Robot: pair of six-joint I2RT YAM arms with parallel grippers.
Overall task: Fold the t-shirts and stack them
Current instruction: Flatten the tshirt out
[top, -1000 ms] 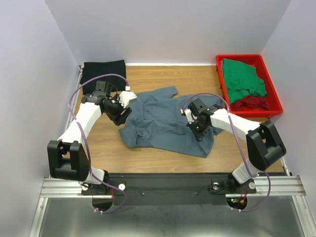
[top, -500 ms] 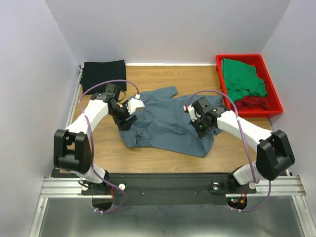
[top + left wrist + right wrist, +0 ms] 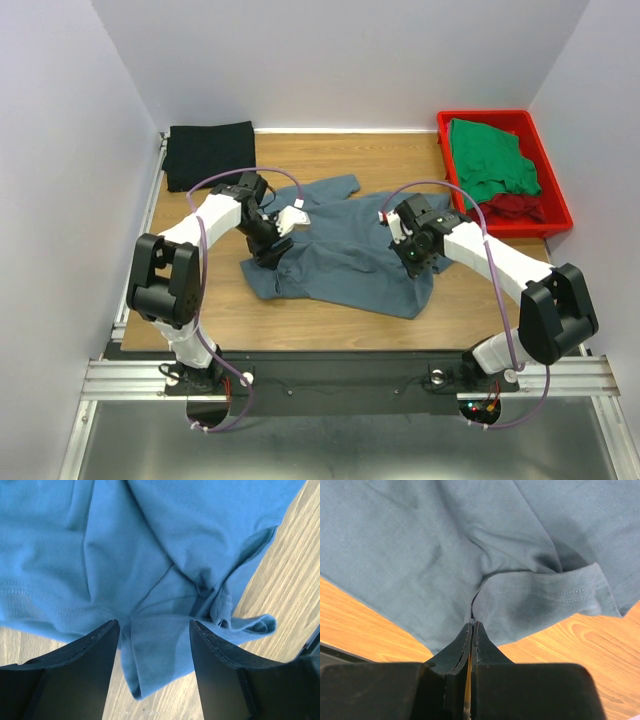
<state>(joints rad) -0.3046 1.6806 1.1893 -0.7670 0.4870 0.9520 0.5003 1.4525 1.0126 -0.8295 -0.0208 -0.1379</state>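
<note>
Okay, we see the slate blue-grey t-shirt crumpled on the wooden table, long axis left-to-right, right gripper pinching its right edge, left gripper spread open over its left edge.

1. Four t-shirts: a blue-grey t-shirt, a black t-shirt, a green t-shirt, a dark red t-shirt.
2. One red tray.
3. Two robot arms: left arm, right arm.
4. One tabletop.
</note>
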